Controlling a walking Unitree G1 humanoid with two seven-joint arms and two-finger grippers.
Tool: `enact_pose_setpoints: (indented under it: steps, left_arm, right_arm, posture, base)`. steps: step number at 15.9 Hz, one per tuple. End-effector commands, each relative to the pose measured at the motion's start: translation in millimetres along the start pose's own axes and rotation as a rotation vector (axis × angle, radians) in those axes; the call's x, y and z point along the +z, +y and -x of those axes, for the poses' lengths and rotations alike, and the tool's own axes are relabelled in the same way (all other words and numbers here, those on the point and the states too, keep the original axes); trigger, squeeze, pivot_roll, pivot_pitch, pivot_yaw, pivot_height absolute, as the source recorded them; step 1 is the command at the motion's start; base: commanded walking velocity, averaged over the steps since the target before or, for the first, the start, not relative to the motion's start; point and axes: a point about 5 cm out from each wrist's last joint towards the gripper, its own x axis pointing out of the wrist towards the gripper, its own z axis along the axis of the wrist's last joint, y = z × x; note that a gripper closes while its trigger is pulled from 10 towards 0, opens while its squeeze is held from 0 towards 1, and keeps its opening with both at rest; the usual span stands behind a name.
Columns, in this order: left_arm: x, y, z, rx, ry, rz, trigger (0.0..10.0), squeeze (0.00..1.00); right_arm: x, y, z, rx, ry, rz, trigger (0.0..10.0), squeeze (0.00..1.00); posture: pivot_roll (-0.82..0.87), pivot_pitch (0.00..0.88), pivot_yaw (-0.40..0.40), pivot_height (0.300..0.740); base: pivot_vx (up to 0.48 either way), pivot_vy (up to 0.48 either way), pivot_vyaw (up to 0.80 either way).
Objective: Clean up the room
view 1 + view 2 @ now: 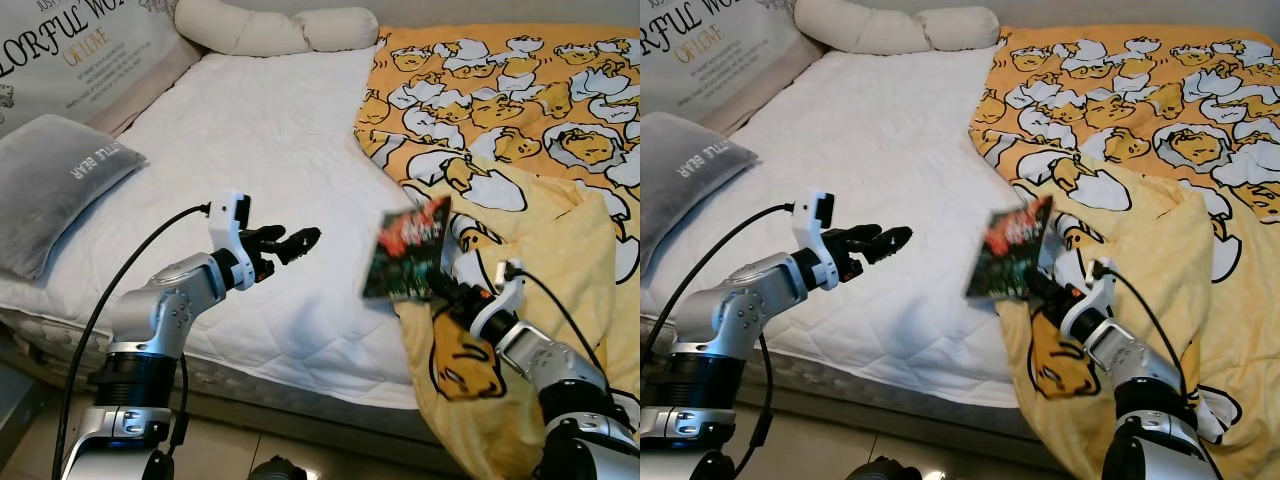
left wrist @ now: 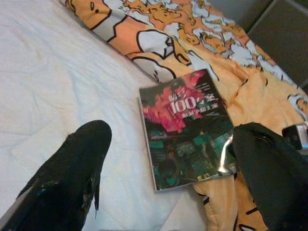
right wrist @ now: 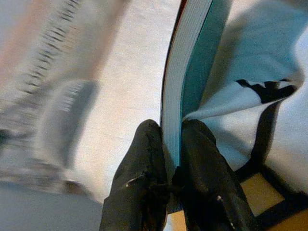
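Note:
A book (image 1: pixel 407 250) with a dark red and green cover is held tilted above the bed's near edge, blurred in the eye views. My right gripper (image 3: pixel 169 159) is shut on its lower edge, one finger on each side of the pages. The book's cover (image 2: pixel 187 127) faces the left wrist camera. My left gripper (image 1: pixel 290 243) hovers over the white mattress (image 1: pixel 250 150) to the left of the book, its fingers (image 2: pixel 82 159) open with nothing between them.
A yellow duck-print blanket (image 1: pixel 520 120) covers the bed's right half and hangs over the near edge. A grey pillow (image 1: pixel 55 180) lies at the left, a long cream bolster (image 1: pixel 270 30) at the head. Tiled floor (image 1: pixel 230 450) runs below the bed.

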Motion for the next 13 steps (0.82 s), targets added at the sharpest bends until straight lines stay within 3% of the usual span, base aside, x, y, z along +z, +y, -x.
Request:
enact_pose_setpoints:
  steps: [1,2,3,4,9,11,13]
  left_arm:
    - [1.3,-2.4,3.2,0.003,0.014,-0.074,10.0,0.0]
    - [1.7,-4.3,4.6,-0.005,0.022,-0.095,10.0,0.0]
    - [2.9,-5.4,6.9,-0.015,0.03,-0.13,10.0,0.0]
    - [3.8,-5.5,11.7,-0.025,0.043,-0.158,10.0,0.0]
    - [3.7,-5.2,30.8,-0.038,0.125,-0.281,10.0,0.0]
    - [2.8,-5.0,33.0,-0.029,0.13,-0.29,10.0,0.0]
    - [1.3,-6.2,36.7,-0.027,0.131,-0.288,10.0,0.0]
  right_arm:
    - [-15.1,-8.9,-3.7,-0.157,0.072,0.088,10.0,0.0]
    - [-20.9,-13.0,-3.8,-0.215,0.099,0.122,10.0,0.0]
    - [-26.7,-16.2,-3.8,-0.269,0.125,0.151,10.0,0.96]
    - [-30.5,-16.5,-4.7,-0.291,0.142,0.144,10.0,1.0]
    - [-23.8,-12.6,3.6,-0.185,0.299,0.353,10.0,1.0]
    - [-3.5,-17.1,16.1,-0.201,0.295,0.407,10.0,1.0]
    - [31.0,-9.9,25.0,-0.183,0.201,0.398,10.0,1.0]
  posture:
    - [0.07,0.0,0.133,0.74]
    - [0.08,0.0,0.135,0.74]
    - [0.08,0.0,0.137,0.74]
    - [0.1,0.0,0.139,0.74]
    - [0.12,0.0,0.121,0.74]
    - [0.13,0.0,0.102,0.74]
    - [0.13,0.0,0.086,0.74]
  base:
    - [0.0,0.0,0.0]
    - [0.0,0.0,0.0]
    - [0.0,0.0,0.0]
    - [0.0,0.0,0.0]
    - [0.0,0.0,0.0]
    - [0.0,0.0,0.0]
    - [0.0,0.0,0.0]
